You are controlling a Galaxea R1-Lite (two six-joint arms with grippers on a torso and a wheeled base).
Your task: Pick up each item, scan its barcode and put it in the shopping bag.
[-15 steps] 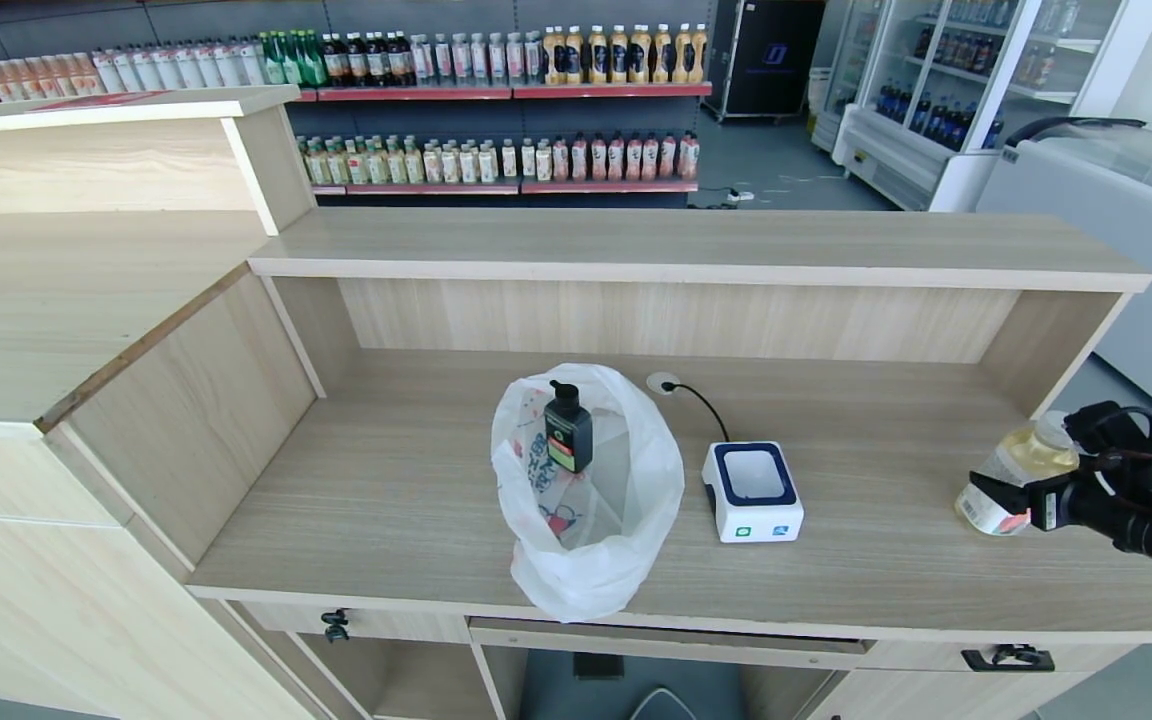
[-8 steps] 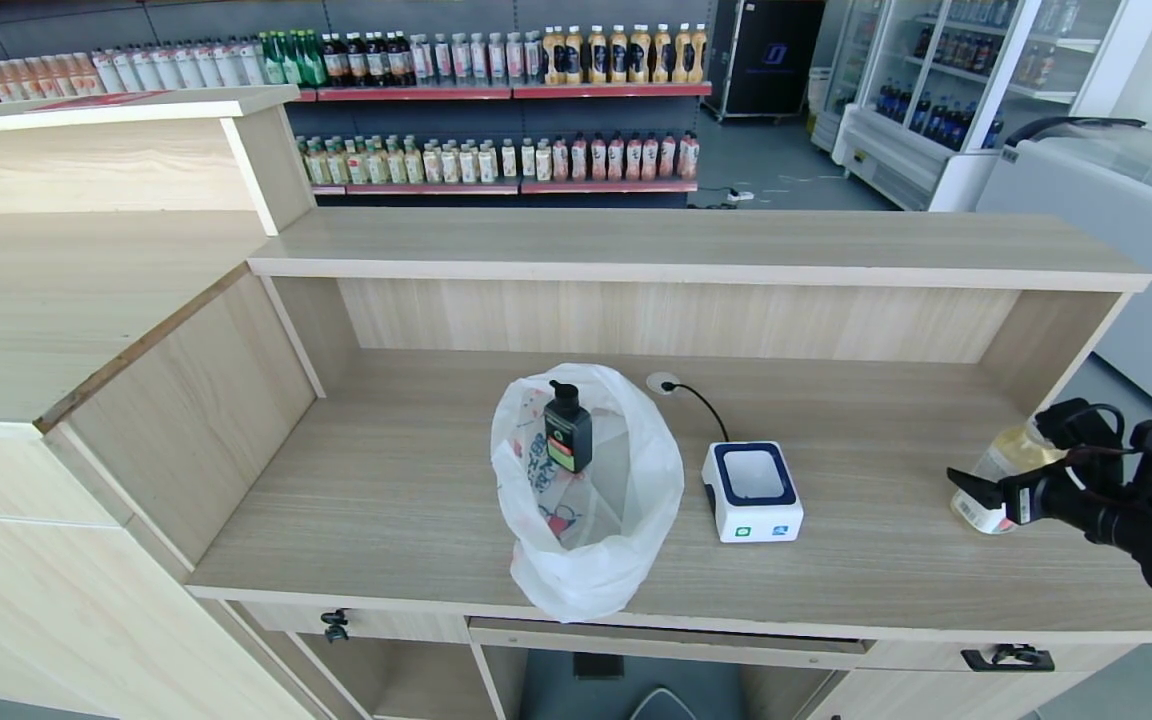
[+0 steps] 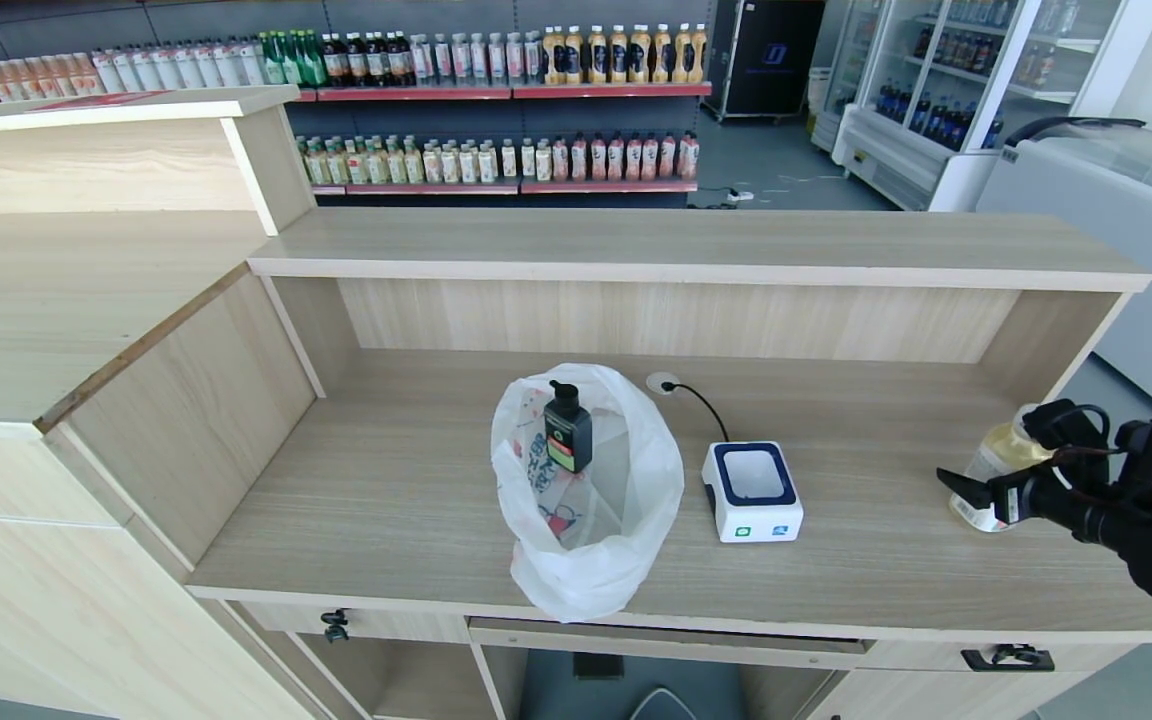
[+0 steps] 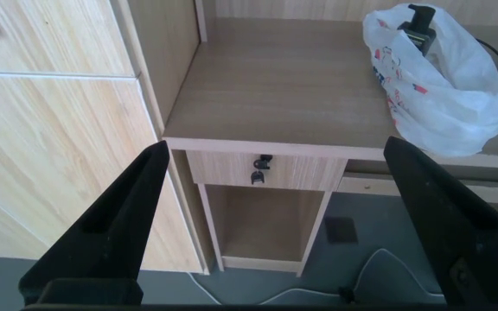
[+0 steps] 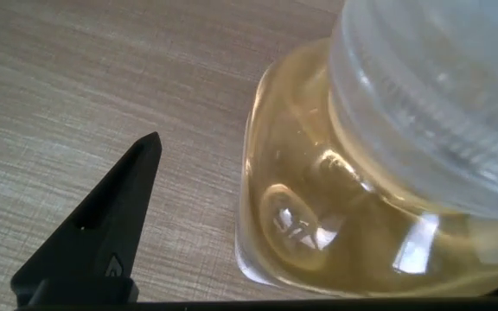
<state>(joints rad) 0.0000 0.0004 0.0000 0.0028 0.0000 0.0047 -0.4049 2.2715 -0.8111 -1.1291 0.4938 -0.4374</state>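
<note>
**Right claw spread about the bottle, grip not yet made**

Taking 12 o'clock as straight ahead of the robot, we are finding the clear bottle of yellow liquid [image 3: 994, 468] standing on the counter [image 3: 386, 500], at 3 o'clock of the barcode scanner [image 3: 751, 490] and well apart from it. The right gripper [image 3: 991, 447] is sitting spread around the bottle. In the wrist view one finger [image 5: 102, 233] is showing bare wood between itself and the bottle's wall, so nothing is being pinched. The left gripper [image 4: 277, 147] is hanging wide open out past the counter's front edge, at about 8 o'clock of the white shopping bag [image 3: 636, 500]. That bag is lying at 9 o'clock of the scanner, with a dark pump bottle [image 3: 568, 428] upright inside.

We are judging the grasp to be the step in hand, and we are noting these hazards:
- The wall is looking smooth and rounded, so an off-centre closing could be tipping the bottle or letting it slip.
- The liquid could be shifting in transit.
- The label is sitting low, so the code may be facing away from the scanner.
</note>
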